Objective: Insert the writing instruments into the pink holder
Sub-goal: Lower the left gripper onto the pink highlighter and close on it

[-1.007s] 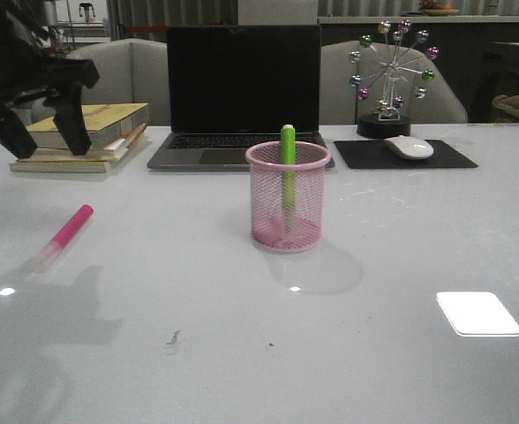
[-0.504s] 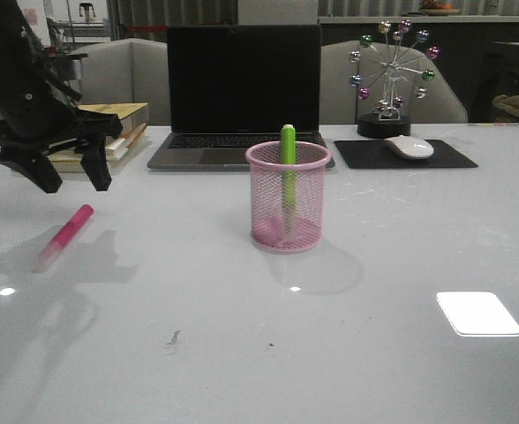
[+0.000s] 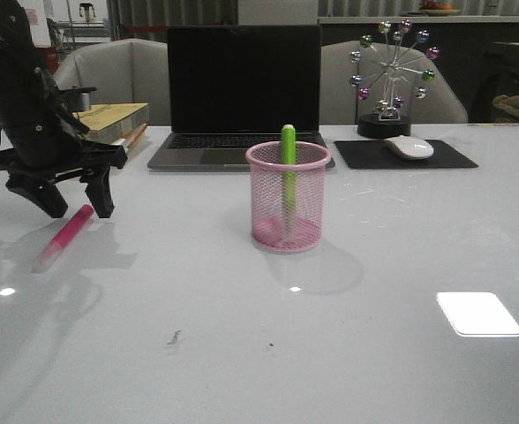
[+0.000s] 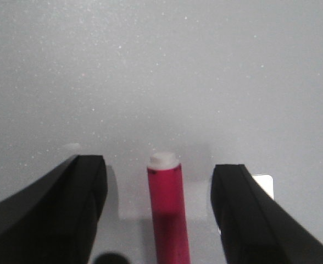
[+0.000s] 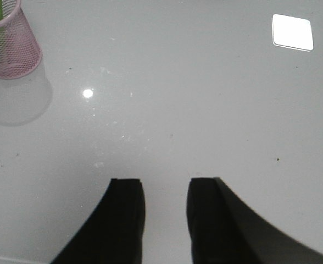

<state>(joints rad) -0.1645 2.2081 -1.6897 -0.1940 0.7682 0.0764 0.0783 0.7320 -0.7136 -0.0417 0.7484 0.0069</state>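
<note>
Marker (image 3: 63,235): hot pink, clear-capped, lying flat.

dim frames, glare on table (image 3: 478,313)

- It was an office desk setup.
- A laptop (image 3: 244,93), a mouse (image 3: 409,147) on its pad (image 3: 405,155), and stacked books (image 3: 101,128) sat on the table (image 3: 348,336).

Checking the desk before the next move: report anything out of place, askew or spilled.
Only the pink highlighter is out of place: it lies flat on the table at the left, not in the pink holder, where the green highlighter stands. The open left gripper straddles it. Nothing spilled or damaged.
</note>
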